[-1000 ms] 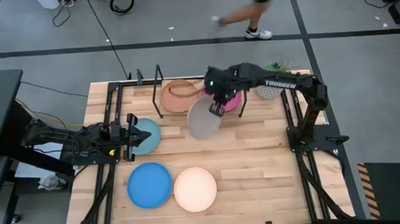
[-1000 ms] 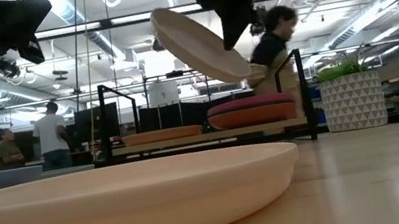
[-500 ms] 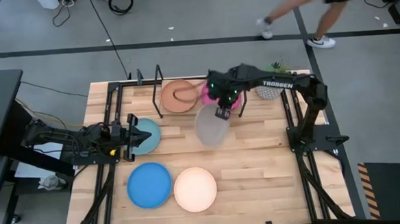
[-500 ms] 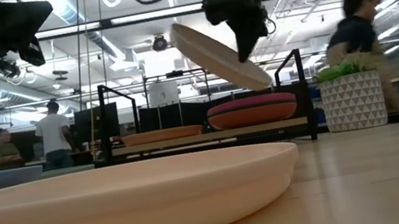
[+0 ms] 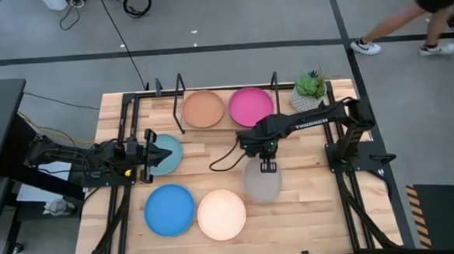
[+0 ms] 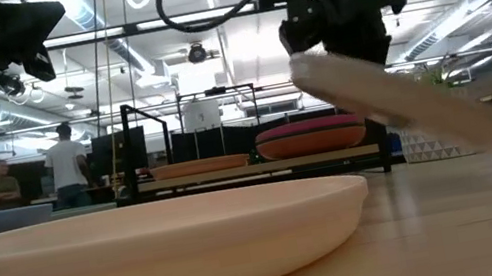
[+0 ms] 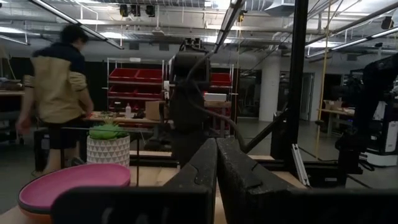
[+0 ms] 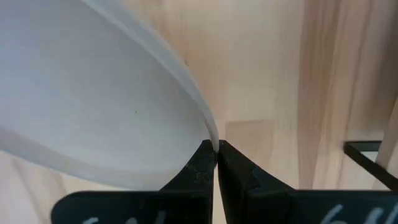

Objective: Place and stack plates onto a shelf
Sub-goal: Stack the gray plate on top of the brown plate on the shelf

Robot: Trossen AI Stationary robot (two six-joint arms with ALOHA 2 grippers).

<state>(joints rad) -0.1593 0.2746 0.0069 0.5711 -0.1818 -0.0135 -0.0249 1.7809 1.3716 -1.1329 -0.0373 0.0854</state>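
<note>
A: Why is the round grey plate (image 5: 262,182) hanging at a slant?

B: The right claw (image 5: 266,167) pinches only its rim, fingers clamped on the thin edge, so the rest of the dish droops away. In the low view it tilts down toward the wooden counter (image 5: 301,197), its lower edge near the surface; whether it touches, I cannot tell.

A: And the low shelf with the pale board and black wire uprights (image 5: 273,86)?

B: Well apart from the grey plate, at the counter's far edge. It carries a round orange plate (image 5: 203,109) and a round magenta plate (image 5: 250,106) side by side, filling its width, so anything more has to stack on top.

A: Room to move?

B: The round peach plate (image 5: 221,214) lies just beside the grey one, the round bright blue plate (image 5: 169,208) beyond it. Open boards lie between the grey plate and the shelf.

A: The other arm?

B: The left claw (image 5: 149,155) waits, fingers closed on nothing, over the round light blue plate (image 5: 168,153).
</note>
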